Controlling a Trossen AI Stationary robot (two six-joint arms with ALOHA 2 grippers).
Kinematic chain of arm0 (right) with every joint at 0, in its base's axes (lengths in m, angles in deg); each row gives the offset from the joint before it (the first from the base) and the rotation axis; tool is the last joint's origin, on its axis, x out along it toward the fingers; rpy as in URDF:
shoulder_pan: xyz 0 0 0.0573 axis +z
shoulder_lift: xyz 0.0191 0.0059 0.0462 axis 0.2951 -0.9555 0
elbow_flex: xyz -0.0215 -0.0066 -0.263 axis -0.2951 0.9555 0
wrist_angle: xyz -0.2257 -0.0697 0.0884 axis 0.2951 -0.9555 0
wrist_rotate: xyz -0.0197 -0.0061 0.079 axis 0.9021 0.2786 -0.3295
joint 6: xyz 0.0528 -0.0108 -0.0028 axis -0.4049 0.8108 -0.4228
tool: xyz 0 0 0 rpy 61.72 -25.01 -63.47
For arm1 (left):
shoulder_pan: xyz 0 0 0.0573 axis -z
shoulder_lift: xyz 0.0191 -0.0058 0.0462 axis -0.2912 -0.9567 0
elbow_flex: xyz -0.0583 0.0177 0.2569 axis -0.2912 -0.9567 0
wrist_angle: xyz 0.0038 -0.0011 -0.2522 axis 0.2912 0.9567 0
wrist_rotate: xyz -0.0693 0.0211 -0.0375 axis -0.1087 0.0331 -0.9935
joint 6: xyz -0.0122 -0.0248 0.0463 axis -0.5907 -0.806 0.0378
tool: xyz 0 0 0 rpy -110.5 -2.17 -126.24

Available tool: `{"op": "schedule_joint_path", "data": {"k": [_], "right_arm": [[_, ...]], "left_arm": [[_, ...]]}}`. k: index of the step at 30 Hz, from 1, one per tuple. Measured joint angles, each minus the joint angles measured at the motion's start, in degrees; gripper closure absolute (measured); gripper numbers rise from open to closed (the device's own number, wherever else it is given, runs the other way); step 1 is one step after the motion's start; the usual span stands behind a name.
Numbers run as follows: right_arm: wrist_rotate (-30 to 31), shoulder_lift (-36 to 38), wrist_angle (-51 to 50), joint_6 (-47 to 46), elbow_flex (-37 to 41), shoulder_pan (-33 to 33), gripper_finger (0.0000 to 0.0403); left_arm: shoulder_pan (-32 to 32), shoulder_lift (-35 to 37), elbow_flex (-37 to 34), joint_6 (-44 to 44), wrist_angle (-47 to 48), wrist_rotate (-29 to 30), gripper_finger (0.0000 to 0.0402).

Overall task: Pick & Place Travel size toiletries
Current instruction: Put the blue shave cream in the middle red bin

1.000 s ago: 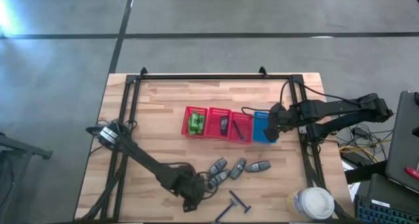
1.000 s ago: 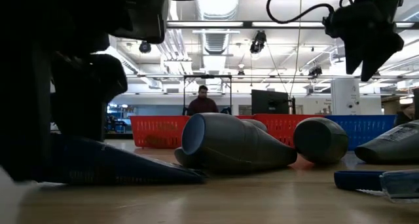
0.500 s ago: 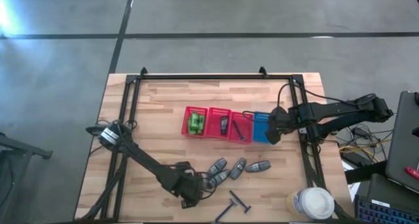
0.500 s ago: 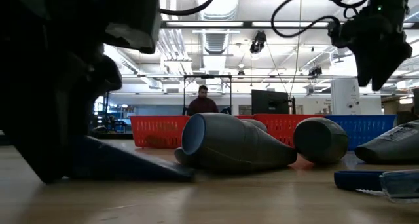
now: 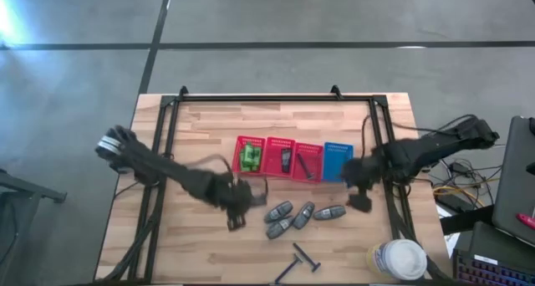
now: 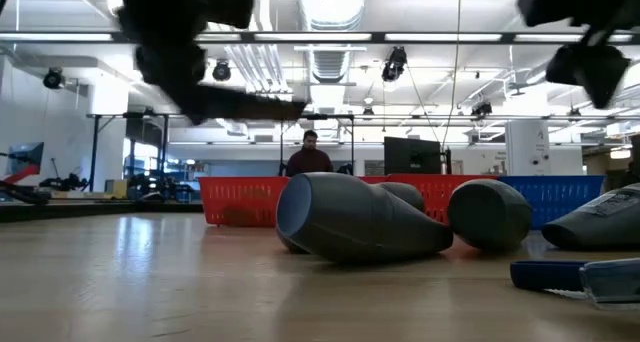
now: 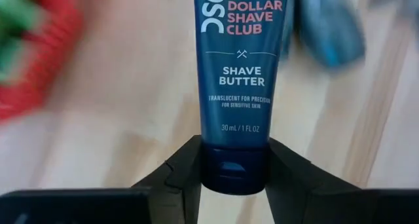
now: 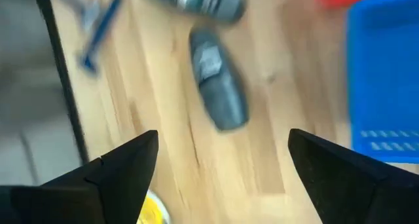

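Right now the left gripper [image 5: 235,209] is clamped on a dark blue shave-butter tube [image 7: 239,73], its capped end pinched between the two fingers and its long axis running straight out ahead of the wrist. It hangs just on the near side of the row of red mesh baskets [image 5: 278,159], toward the table's front edge and below the leftmost basket with the bright green little bottles [image 5: 249,157]. The baskets therefore lie a short way ahead of the tube's free end, and the left arm is the nearer one to them. Between gripper and baskets the wooden tabletop [image 5: 192,135] is bare, so the approach looks unobstructed.

The right gripper [image 5: 360,194] hovers beside the blue mesh basket [image 5: 338,161] at the row's right end, fingers spread apart and holding nothing. Loose dark grey oblong tubes [image 5: 303,214] lie just in front of the row, between the two grippers, and thin black T-shaped razors [image 5: 297,261] lie farther toward the front edge.
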Motion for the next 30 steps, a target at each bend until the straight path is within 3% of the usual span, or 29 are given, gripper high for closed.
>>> {"op": "schedule_joint_path", "data": {"k": [5,13,22,26,30], "right_arm": [[9.2,-4.4,-1.3,2.0,-0.3,8.1,0.0055],[15.0,-2.9,-4.8,-8.3,-1.1,8.7,0.0064],[14.9,-5.7,-4.7,0.5,-0.6,10.4,0.0071],[14.8,-7.2,-4.8,0.7,-0.6,10.5,0.0058],[14.6,-8.1,-4.3,1.4,-0.6,11.5,0.0045]], "left_arm": [[-11.9,4.0,-4.7,-2.3,-12.6,-3.1,0.0274],[-27.5,0.1,-5.3,-19.8,-30.3,-8.4,0.0274],[-28.5,-11.1,-1.2,-25.9,-33.9,-14.7,0.0274],[-28.4,-13.7,-0.9,-31.6,-34.0,-9.7,0.0266],[-28.8,-13.7,-0.9,-31.5,-34.8,-5.9,0.0227]]}}
